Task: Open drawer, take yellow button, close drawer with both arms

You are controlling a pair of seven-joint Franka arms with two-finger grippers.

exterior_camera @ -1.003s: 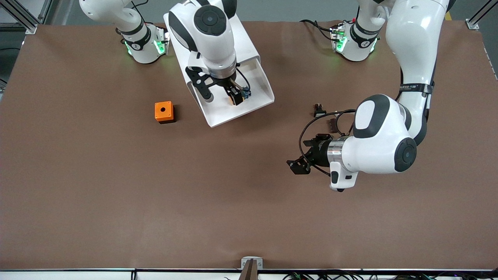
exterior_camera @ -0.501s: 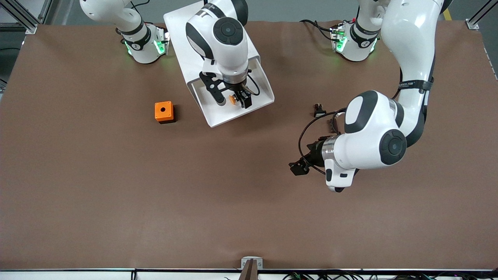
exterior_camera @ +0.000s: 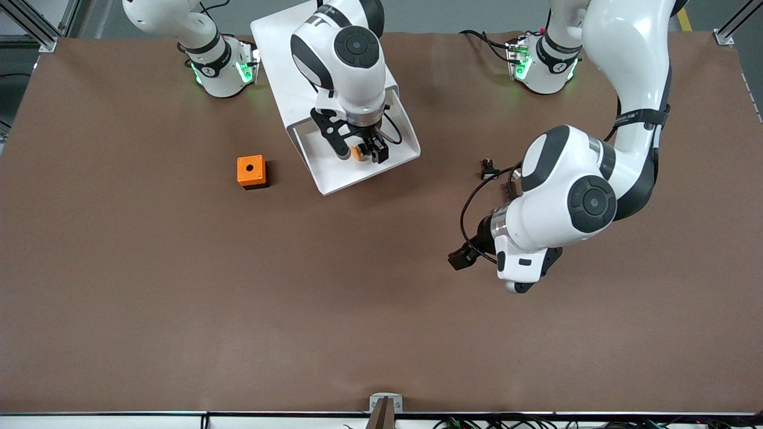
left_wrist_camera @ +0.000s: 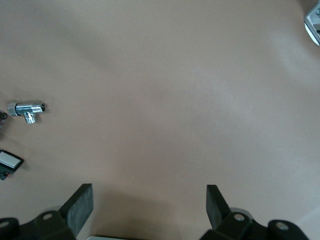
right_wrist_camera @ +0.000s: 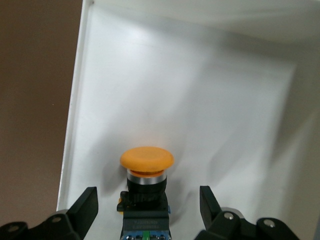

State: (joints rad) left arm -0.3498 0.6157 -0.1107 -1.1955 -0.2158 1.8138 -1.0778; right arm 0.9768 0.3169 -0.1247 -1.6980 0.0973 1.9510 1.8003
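Straddling the button (right_wrist_camera: 146,172) in the drawer (exterior_camera: 400,128), right gripper (exterior_camera: 360,152) spread
Left gripper (left_wrist_camera: 147,207) spread over bare counter (exterior_camera: 179,298)

button (right_wrist_camera: 146,170) in drawer (exterior_camera: 393,152), cube (exterior_camera: 251,171) beside drawer toward right arm's end

An orange cube (exterior_camera: 251,171) with a hole in its top sits on the brown table (exterior_camera: 179,298), toward the right arm's end. Toward the left arm's end lie a small black piece with a white face (exterior_camera: 489,171) and a small chrome fitting (left_wrist_camera: 27,108), near each other.
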